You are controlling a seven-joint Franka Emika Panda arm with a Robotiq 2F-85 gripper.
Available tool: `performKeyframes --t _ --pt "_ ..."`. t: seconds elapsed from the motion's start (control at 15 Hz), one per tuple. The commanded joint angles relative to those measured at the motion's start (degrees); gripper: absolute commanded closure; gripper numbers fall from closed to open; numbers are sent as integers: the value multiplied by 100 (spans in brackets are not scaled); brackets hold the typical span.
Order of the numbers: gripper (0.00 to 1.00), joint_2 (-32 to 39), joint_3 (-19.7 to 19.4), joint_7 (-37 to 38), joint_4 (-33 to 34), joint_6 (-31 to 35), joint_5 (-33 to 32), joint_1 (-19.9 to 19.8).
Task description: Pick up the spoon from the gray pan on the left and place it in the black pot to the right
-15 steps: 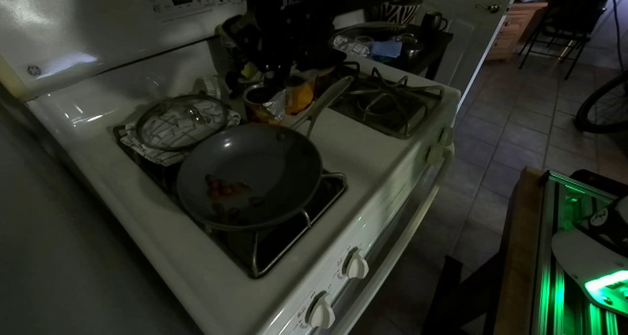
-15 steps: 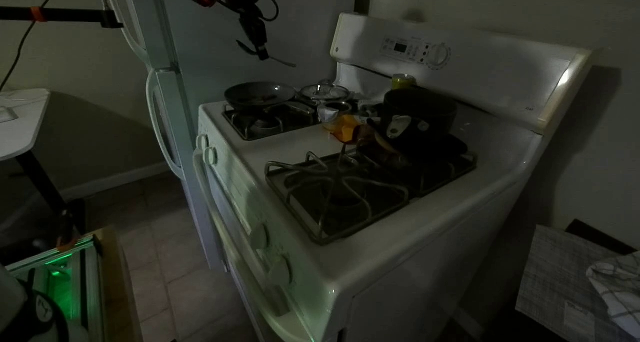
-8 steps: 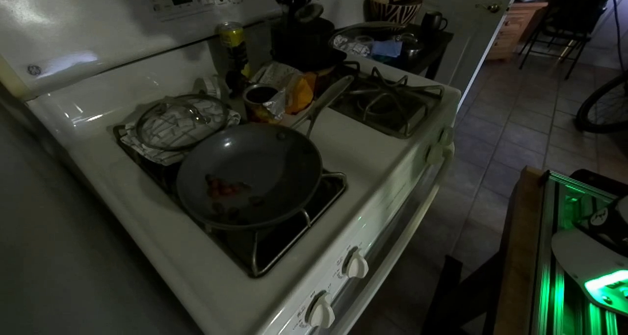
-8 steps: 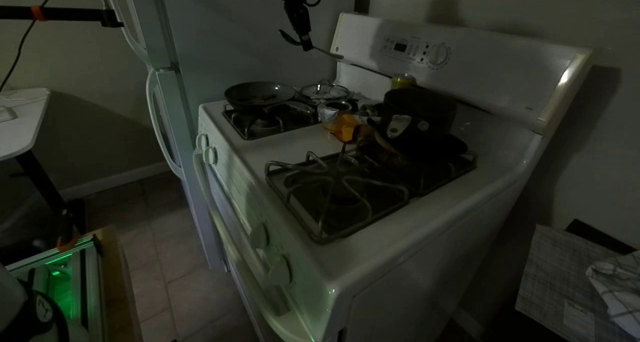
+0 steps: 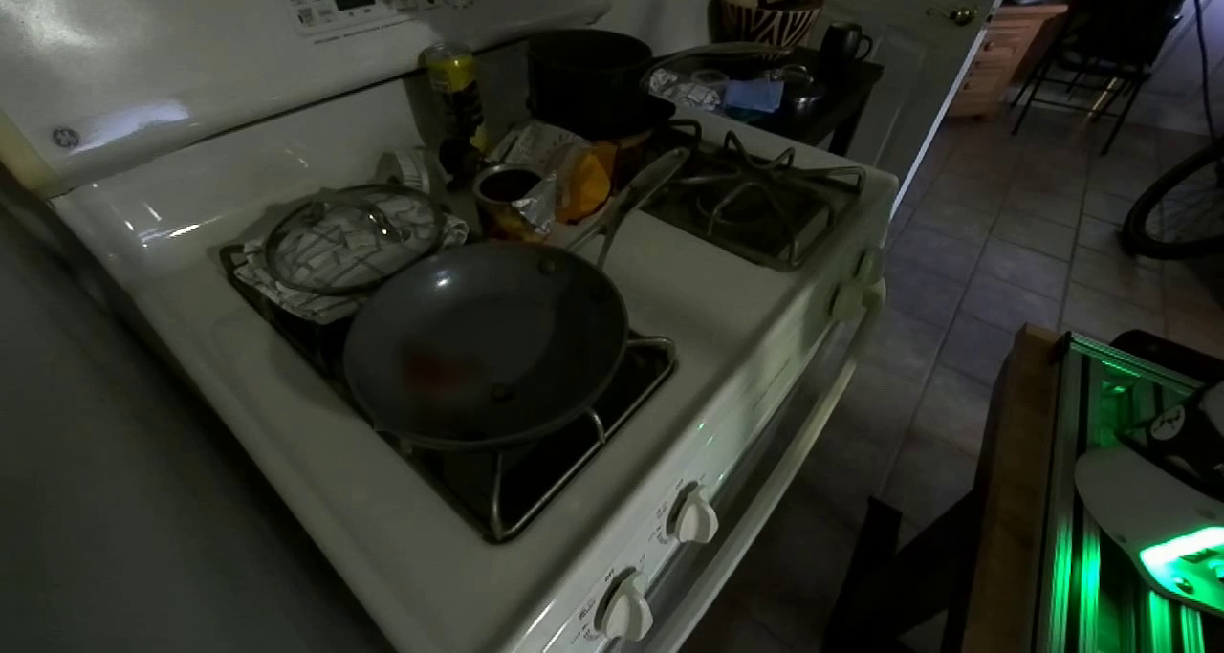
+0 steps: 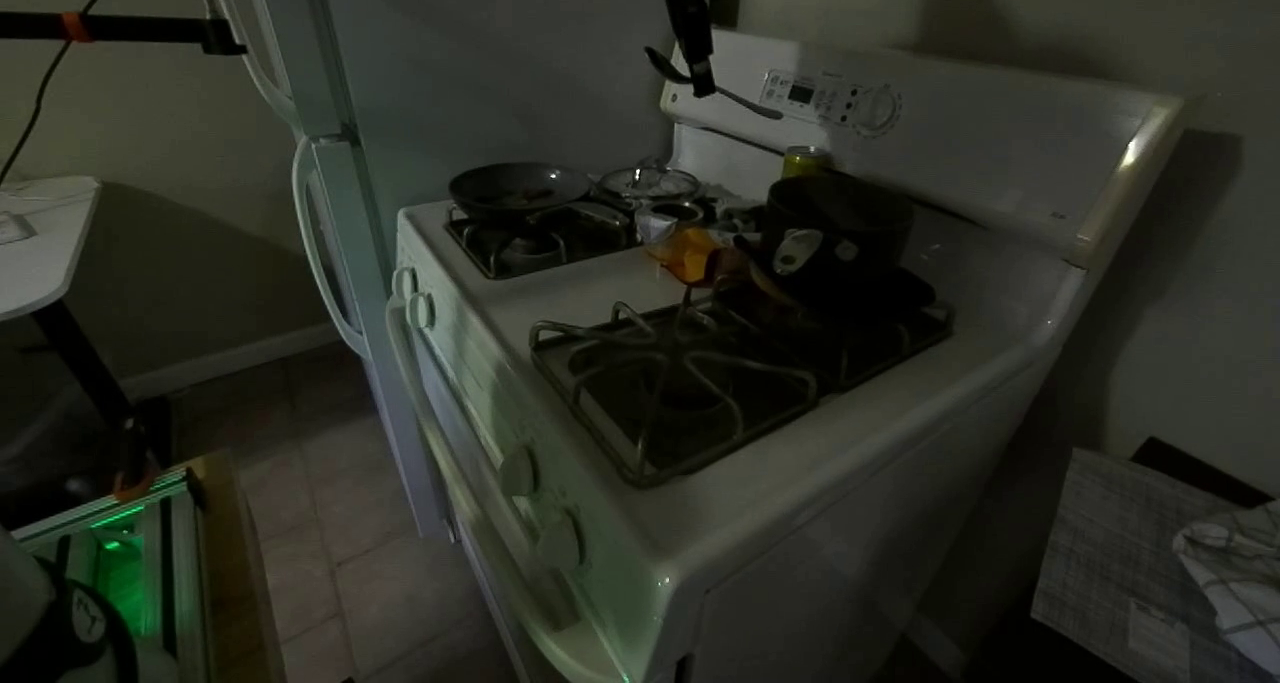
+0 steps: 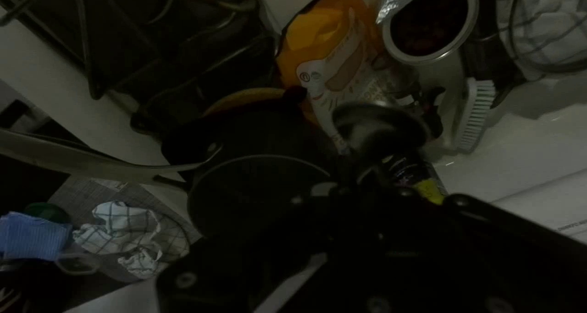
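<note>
My gripper point(image 6: 703, 85) is shut on a metal spoon point(image 6: 748, 103) and holds it high above the back of the stove. The spoon sticks out on both sides of the fingers. In the wrist view its rounded head point(image 7: 380, 127) juts out beyond the fingertips point(image 7: 351, 184). The black pot point(image 5: 588, 75) sits at the rear of the stove, also seen in an exterior view point(image 6: 840, 218). In the wrist view the pot point(image 7: 257, 184) is below the gripper, partly covered by it. The gray pan point(image 5: 497, 318) is on the front burner and holds some reddish pieces. It also shows point(image 6: 520, 183) farther off.
A glass lid point(image 5: 354, 237) lies on a checked cloth behind the pan. An opened can point(image 5: 512, 199), an orange bag point(image 5: 585, 186) and a yellow-black can point(image 5: 457, 94) stand between pan and pot. The pot's long handle point(image 7: 114, 168) sticks outward. The stove's back panel point(image 6: 920, 103) rises behind.
My gripper has moved right, from above the pan's side toward the pot, carrying the spoon. In an exterior view the arm has risen nearly out of frame, uncovering the pot. Pan and pot are unmoved.
</note>
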Motion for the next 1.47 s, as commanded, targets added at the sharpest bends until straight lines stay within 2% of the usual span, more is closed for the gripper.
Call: performKeyframes --t 0.0,0.2,0.27,0.67,1.27,1.33,1.4 --pt "89 26 -29 10 29 -23 16 40" --pt "89 55 -23 33 67 -39 25 55" --pt "97 99 -49 261 111 17 -172 58" --pt "97 658 -479 861 800 -217 -686 -97" --pt "97 2249 -1236 1299 2662 -818 -584 -33" --pt "97 2363 -1281 1350 2845 -1047 -512 -11" --pt "89 2044 -1189 649 2384 -841 -466 -100"
